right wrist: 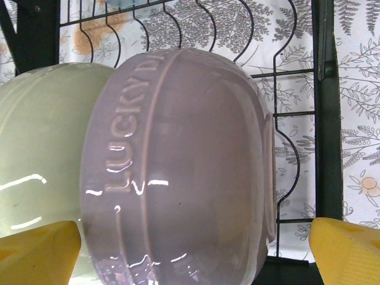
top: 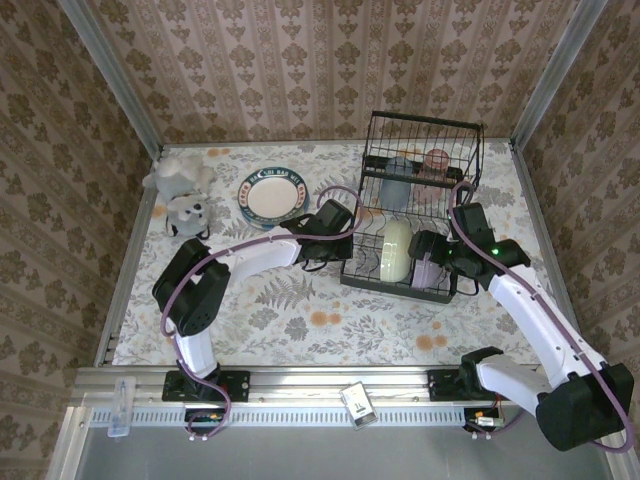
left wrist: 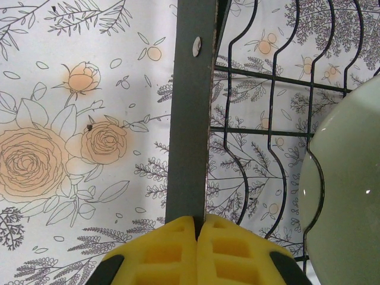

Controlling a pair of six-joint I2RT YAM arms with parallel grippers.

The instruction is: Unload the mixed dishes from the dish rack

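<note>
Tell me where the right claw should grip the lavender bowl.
Probably across its width, rim band to base, from above: the lavender bowl stands on edge in the dish rack, the pale green bowl close beside it; the open right claw straddles it.

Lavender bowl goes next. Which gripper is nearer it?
Right. The right gripper is open around the lavender bowl; the left gripper is shut at the rack's post, past the green bowl.

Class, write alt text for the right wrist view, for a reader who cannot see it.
A lavender bowl embossed LUCKY stands on edge in the black wire rack, between wide-open yellow jaws. A pale green bowl stands beside it, picture left; floral tablecloth shows behind.
</note>
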